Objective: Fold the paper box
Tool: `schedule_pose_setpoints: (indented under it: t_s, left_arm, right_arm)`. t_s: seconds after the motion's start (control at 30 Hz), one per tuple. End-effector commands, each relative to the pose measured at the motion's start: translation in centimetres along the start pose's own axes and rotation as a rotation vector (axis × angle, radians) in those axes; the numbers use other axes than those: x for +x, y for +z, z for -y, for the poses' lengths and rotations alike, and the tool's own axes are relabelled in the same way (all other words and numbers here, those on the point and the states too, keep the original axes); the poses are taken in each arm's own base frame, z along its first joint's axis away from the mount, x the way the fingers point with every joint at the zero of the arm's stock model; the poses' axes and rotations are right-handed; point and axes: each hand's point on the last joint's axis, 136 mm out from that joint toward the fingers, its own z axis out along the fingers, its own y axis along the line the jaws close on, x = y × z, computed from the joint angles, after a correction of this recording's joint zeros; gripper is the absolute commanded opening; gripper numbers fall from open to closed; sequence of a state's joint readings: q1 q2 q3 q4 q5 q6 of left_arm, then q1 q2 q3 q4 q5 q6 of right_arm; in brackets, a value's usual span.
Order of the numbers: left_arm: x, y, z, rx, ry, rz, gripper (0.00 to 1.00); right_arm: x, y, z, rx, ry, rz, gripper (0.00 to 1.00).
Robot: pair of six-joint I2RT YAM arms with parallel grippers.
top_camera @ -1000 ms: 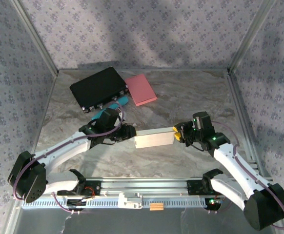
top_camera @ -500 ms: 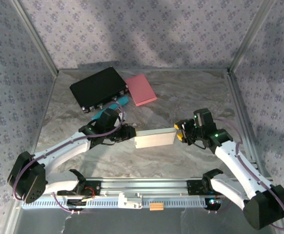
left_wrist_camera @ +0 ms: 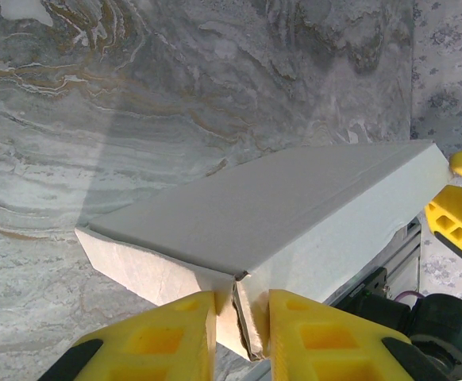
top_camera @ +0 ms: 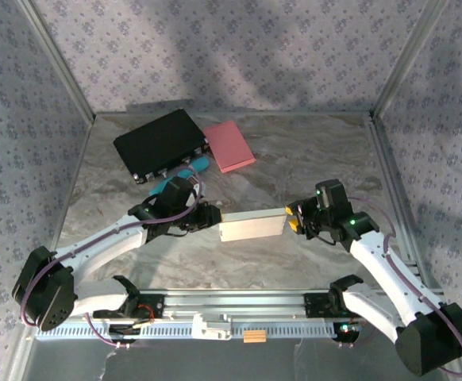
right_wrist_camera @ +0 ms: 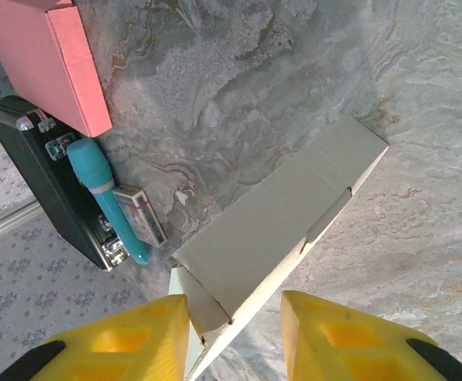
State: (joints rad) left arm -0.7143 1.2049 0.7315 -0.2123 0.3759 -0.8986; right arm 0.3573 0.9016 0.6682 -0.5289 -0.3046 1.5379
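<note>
Left gripper (left_wrist_camera: 241,321) pinched on the left end flap of the paper box (left_wrist_camera: 279,198), right gripper (right_wrist_camera: 235,313) parted astride its right end, contact hard to tell, box held up above the table between both arms, flap edge hidden inside the left grip.
</note>
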Motion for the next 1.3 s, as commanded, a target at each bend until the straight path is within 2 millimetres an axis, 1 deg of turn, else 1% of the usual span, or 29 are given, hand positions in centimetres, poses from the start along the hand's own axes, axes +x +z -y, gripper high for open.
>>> schedule_pose_setpoints:
  t_s: [0.0, 0.13, 0.3, 0.37, 0.4, 0.7, 0.8, 0.87, 0.93, 1.0, 1.07, 1.17, 1.27]
  left_arm:
    - [2.3, 0.6, -3.5, -0.134, -0.024, -0.075, 0.24]
    - [2.3, 0.7, -3.4, -0.131, -0.020, -0.079, 0.24]
    - [2.3, 0.9, -3.2, -0.128, -0.018, -0.081, 0.24]
    - [2.3, 1.0, -3.1, -0.128, -0.017, -0.082, 0.24]
    - [2.3, 1.0, -3.1, -0.129, -0.017, -0.083, 0.24]
    - [2.5, 1.2, -3.0, -0.127, -0.015, -0.083, 0.23]
    - [2.6, 1.3, -2.9, -0.125, -0.005, -0.086, 0.23]
    - [2.7, 1.5, -2.8, -0.127, 0.013, -0.095, 0.23]
    - [2.8, 1.6, -2.7, -0.141, 0.042, -0.106, 0.22]
    - [2.7, 1.6, -2.6, -0.147, 0.056, -0.100, 0.22]
    - [2.3, 1.5, -2.4, -0.150, 0.061, -0.078, 0.22]
    - [1.8, 1.4, -1.8, -0.145, 0.079, -0.060, 0.22]
    - [1.8, 1.5, -1.1, -0.148, 0.118, -0.059, 0.22]
  right_arm:
    - [-0.1, 0.4, 1.2, 0.027, 0.038, -0.007, 0.34]
    - [0.0, 0.4, 1.6, 0.048, 0.042, -0.009, 0.32]
    - [0.7, 0.8, 2.6, 0.102, 0.037, -0.042, 0.30]
    - [1.1, 1.0, 3.1, 0.127, 0.040, -0.055, 0.29]
    - [1.1, 1.0, 3.9, 0.161, 0.046, -0.054, 0.28]
    - [1.2, 1.1, 6.1, 0.269, 0.049, -0.050, 0.25]
    - [1.2, 1.3, 6.4, 0.288, 0.047, -0.057, 0.25]
    - [1.1, 1.4, 5.9, 0.278, 0.039, -0.053, 0.25]
    - [1.0, 1.3, 4.7, 0.256, 0.019, -0.046, 0.27]
    - [0.7, 0.8, 2.7, 0.207, -0.026, -0.022, 0.35]
    - [0.5, 0.0, 0.6, 0.163, -0.071, 0.006, 0.46]
    - [0.5, -0.8, -1.1, 0.112, -0.091, 0.028, 0.59]
    - [1.0, -0.8, -1.7, 0.060, -0.062, 0.024, 0.63]
